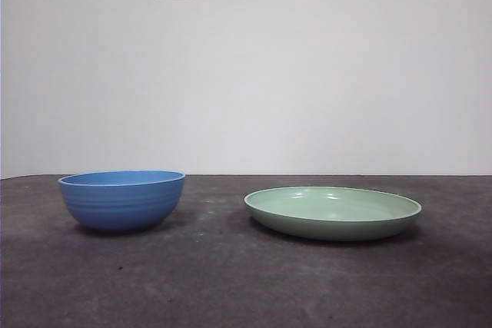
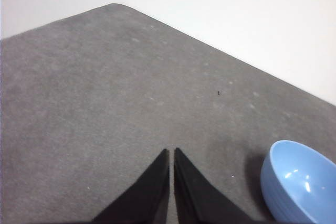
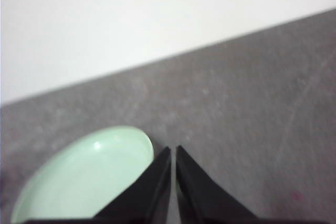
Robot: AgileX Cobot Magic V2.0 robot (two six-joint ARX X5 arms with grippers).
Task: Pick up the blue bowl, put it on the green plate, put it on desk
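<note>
The round, deep, medium-blue ridged bowl (image 1: pixel 122 200) stands upright and empty on the dark grey, mottled tabletop (image 1: pixel 231 282), well apart from the wide, shallow, pale mint-green plate (image 1: pixel 333 212), which lies flat beside it. Both arms wait above the surface with nothing held: the left gripper (image 2: pixel 171 153) hangs near the bowl (image 2: pixel 299 182) with its fingers pressed together, and the right gripper (image 3: pixel 173 151) hangs short of the plate, fingers likewise closed. The bowl looks stiff, fairly light and smooth-glazed, so probably slippery; pinching its rim wall, one finger inside and one outside, seems the surest hold.
</note>
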